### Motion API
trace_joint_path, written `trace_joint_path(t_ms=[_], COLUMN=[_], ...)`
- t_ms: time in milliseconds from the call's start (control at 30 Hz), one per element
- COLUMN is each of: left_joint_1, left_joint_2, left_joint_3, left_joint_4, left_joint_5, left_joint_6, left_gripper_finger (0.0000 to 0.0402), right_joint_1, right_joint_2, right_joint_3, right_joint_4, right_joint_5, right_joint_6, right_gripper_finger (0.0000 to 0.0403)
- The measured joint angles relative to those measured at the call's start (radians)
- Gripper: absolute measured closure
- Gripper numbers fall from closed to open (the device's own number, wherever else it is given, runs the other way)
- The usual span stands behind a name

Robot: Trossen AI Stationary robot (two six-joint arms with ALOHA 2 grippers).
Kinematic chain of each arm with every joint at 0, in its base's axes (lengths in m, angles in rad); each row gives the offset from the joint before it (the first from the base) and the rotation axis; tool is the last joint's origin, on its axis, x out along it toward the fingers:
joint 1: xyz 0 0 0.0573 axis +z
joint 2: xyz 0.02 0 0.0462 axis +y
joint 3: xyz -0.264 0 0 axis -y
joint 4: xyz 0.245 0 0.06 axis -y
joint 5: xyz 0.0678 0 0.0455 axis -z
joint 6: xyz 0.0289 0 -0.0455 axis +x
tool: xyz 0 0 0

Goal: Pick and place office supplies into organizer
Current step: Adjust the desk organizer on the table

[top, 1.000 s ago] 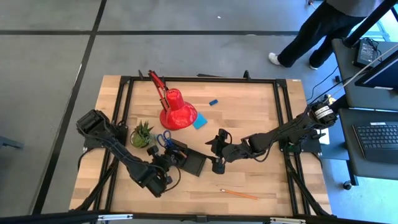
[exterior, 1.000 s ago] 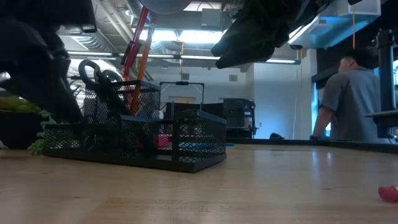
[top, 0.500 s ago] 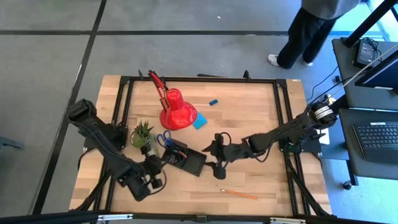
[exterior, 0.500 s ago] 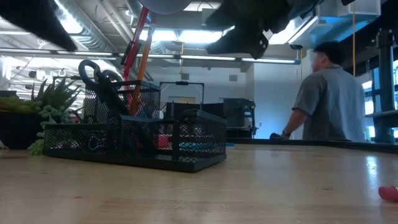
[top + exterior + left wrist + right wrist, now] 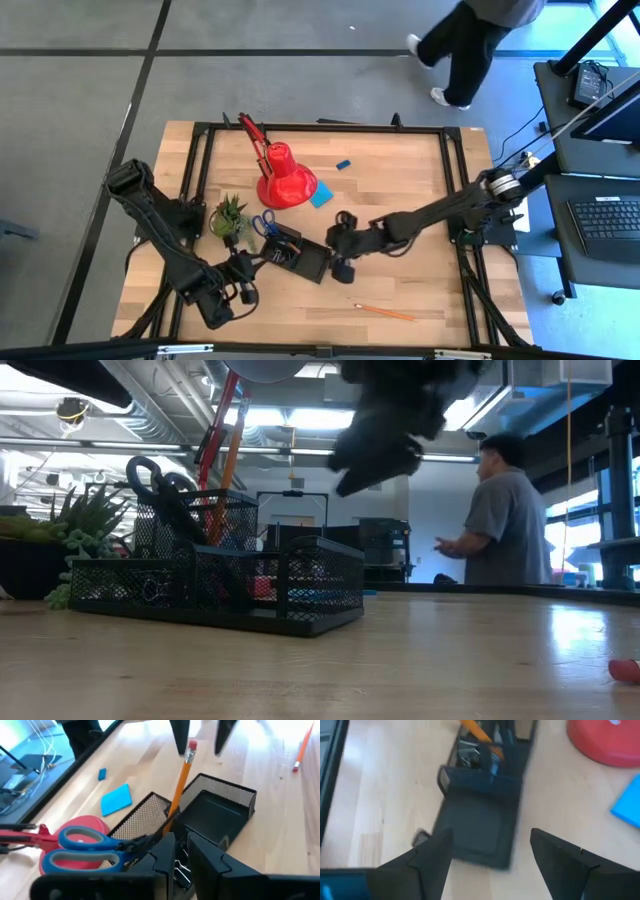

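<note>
Nearest the front edge of the table (image 5: 400,170), an orange pencil (image 5: 384,312) is lying loose on the wood, well apart from everything else. Just behind it the left gripper (image 5: 181,851) is hanging over the organizer (image 5: 298,256), its fingers standing a narrow gap apart with nothing between them. In the left wrist view a second pencil (image 5: 179,779) is standing upright in the mesh cup, blue-handled scissors (image 5: 90,845) are sitting beside it, and binder clips (image 5: 181,872) are lying in the compartment below.

The right gripper (image 5: 490,847) is hovering over the organizer's open flat compartment with its fingers spread wide and empty. Judging by this, one drop looks finished and the next pick is starting.

Farther back, the blue note pad (image 5: 321,195) is lying just beside the red lamp (image 5: 285,180), and the small blue eraser (image 5: 343,163) is sitting alone beyond it. A green plant (image 5: 228,215) is standing near the organizer's left end.

The next move probably calls for the right arm to reach farther in over the organizer.
</note>
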Motion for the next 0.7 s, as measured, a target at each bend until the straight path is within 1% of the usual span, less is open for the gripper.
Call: trace_joint_path(t_ms=[67,133,233,400,467,633,700], left_joint_1=[0.000,0.004,0.003,0.002,0.002,0.002,0.002], left_joint_2=[0.000,0.000,0.000,0.000,0.000,0.000,0.000], left_joint_3=[0.000,0.000,0.000,0.000,0.000,0.000,0.000], left_joint_4=[-0.001,-0.001,-0.003,-0.003,0.000,0.001,0.002], left_joint_5=[-0.010,-0.007,-0.005,0.000,0.002,0.004,0.004], left_joint_6=[0.001,0.001,0.001,0.001,0.001,0.001,0.001], left_gripper_finger=[0.0357,0.0357,0.0358,0.0359,0.0359,0.0359,0.0359], right_joint_1=[-0.015,-0.032,-0.053,-0.063,-0.063,-0.063,-0.066], right_joint_2=[0.052,0.107,0.184,0.256,0.262,0.260,0.260], right_joint_3=[0.071,0.138,0.214,0.278,0.281,0.281,0.278], right_joint_4=[-0.061,-0.162,-0.271,-0.307,-0.304,-0.307,-0.295], right_joint_5=[-0.004,-0.003,0.002,0.000,0.005,0.077,0.074], right_joint_6=[0.002,0.004,0.013,-0.037,-0.055,-0.055,-0.053], right_gripper_finger=[0.0136,0.0136,0.0136,0.0136,0.0136,0.0136,0.0136])
